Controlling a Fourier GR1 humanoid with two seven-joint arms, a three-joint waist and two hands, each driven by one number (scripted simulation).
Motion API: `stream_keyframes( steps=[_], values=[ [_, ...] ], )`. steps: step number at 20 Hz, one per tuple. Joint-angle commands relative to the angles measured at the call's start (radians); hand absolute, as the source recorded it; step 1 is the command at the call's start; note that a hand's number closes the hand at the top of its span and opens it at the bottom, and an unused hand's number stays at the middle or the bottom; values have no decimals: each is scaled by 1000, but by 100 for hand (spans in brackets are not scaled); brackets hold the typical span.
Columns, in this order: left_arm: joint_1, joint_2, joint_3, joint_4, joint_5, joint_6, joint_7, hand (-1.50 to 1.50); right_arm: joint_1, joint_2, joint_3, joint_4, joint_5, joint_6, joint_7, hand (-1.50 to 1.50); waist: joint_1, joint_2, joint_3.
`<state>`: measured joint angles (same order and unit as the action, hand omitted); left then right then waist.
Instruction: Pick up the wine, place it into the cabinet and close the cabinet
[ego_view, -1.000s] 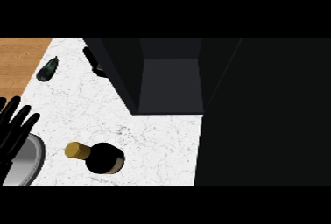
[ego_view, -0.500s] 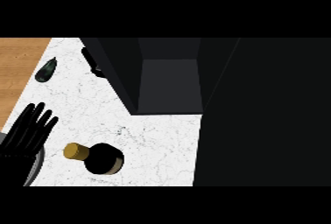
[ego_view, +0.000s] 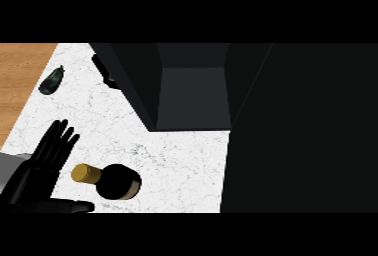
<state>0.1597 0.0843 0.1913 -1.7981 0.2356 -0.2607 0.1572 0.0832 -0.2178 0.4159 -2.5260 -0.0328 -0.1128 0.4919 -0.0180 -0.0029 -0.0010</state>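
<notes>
Much of the right side of the view is taken up by a dark mass that shows no detail, and the open cabinet (ego_view: 192, 95) at the top is cut off by the upper edge, so only its dark walls and grey inner floor can be made out. A small dark fitting (ego_view: 105, 74) pokes out beside the cabinet's left wall, too dim to identify. Only one hand shows: the left hand (ego_view: 40, 172), coming in at the lower left corner with its forearm mostly cut off by the edge. Its fingers are straight and spread, pointing up and slightly right, the thumb stretched out low toward the right; it holds nothing. The wine bottle (ego_view: 111, 180) stands on the white marbled counter (ego_view: 148, 145), seen from above, with its gold cap to the left of its dark body. It is just beside the hand, on the hand's right, the cap close to the fingers though contact cannot be judged. A dark green object (ego_view: 52, 81) lies at the counter's far left edge, well apart from both.
</notes>
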Motion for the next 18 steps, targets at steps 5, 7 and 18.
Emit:
stream_keyframes(
  steps=[5, 7, 18],
  values=[
    [1, -15, -14, 171, -61, -35, -130, -150, 95, -54, -25, -235, -41, 18, 35, -150, 4, 0, 1],
    [-64, 3, 4, 296, -79, -44, -182, -150, 82, -44, 28, -273, -5, -10, 83, -150, -7, 0, -1],
    [-87, 3, -19, 533, -136, -108, -373, -150, 73, -42, 48, -241, 2, -32, 64, -150, -2, 0, 0]
  ],
)
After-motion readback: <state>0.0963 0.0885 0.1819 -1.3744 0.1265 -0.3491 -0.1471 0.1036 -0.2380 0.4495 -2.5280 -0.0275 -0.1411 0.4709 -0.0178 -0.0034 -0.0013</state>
